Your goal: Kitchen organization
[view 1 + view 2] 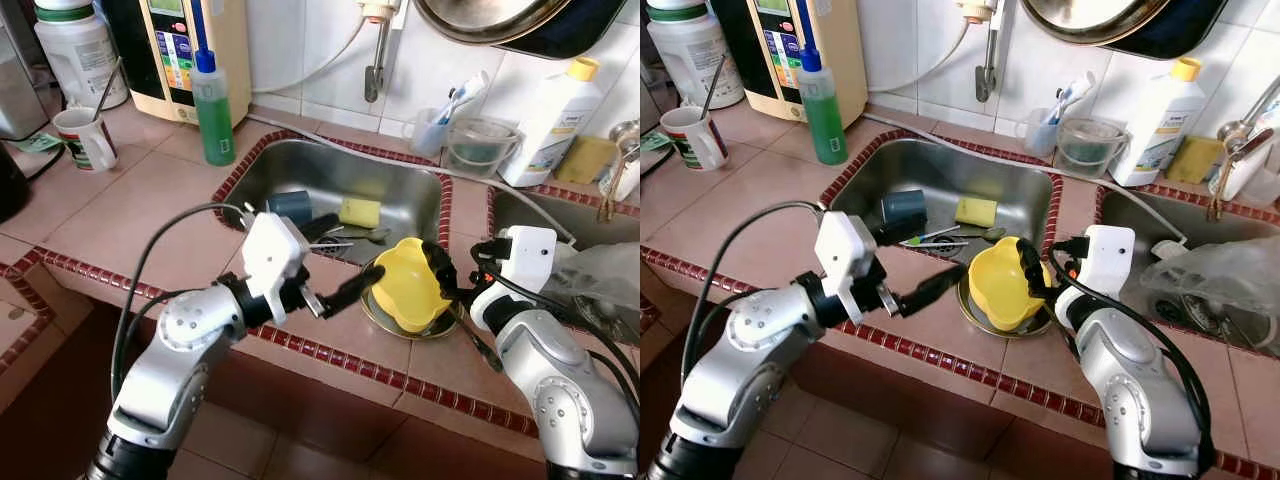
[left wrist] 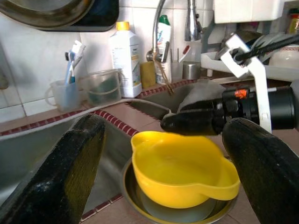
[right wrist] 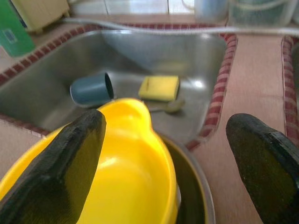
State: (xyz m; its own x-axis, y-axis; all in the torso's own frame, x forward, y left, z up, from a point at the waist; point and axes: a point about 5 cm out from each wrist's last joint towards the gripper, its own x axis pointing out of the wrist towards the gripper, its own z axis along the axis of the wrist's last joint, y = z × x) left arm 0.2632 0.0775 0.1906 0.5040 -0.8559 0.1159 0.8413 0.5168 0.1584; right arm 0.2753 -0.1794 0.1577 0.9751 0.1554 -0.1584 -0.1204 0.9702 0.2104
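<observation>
The yellow bowl (image 1: 407, 288) rests tilted in a metal dish (image 1: 385, 318) on the tiled surface (image 1: 150, 205) (beside the sink (image 1: 400, 195)). My right gripper (image 1: 438, 272) and left gripper (image 1: 350, 284) flank it, jaws wide open, holding nothing.

Tiled counter (image 1: 150, 200) with two sinks

Pink tiles, red-brick edging. Far left stand a mug (image 1: 84, 138), a white jar (image 1: 79, 52), a cream appliance (image 1: 190, 50) and a green bottle (image 1: 212, 112). On the near edge, between the sinks, sits a metal plate (image 1: 372, 310) with a yellow bowl (image 1: 405, 285). Far right: a cup (image 1: 428, 130), a clear tub (image 1: 480, 145), a white bottle (image 1: 550, 125).
</observation>
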